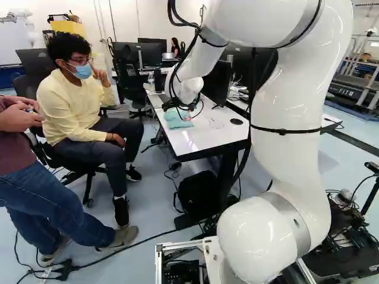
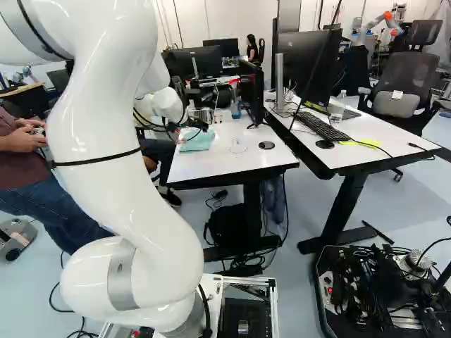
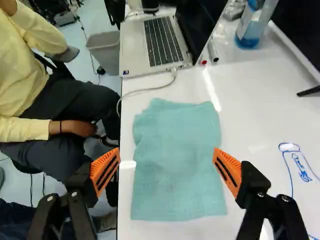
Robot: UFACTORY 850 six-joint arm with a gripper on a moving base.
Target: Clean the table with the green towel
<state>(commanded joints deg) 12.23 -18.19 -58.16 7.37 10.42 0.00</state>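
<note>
Here in the left base view, the gripper [image 1: 179,105] hangs at the green towel [image 1: 179,120], towards the far left of the white-topped desk [image 1: 210,139]! Over in the right base view, a second desk to the right carries a black keyboard [image 2: 322,127] and a monitor [image 2: 304,62]. And the wrist view: fingers spread wide, the towel lying flat between them, an open laptop [image 3: 157,45] just beyond, a spray bottle [image 3: 250,27] near it, blue marker drawing [image 3: 301,167] beside the towel!
</note>
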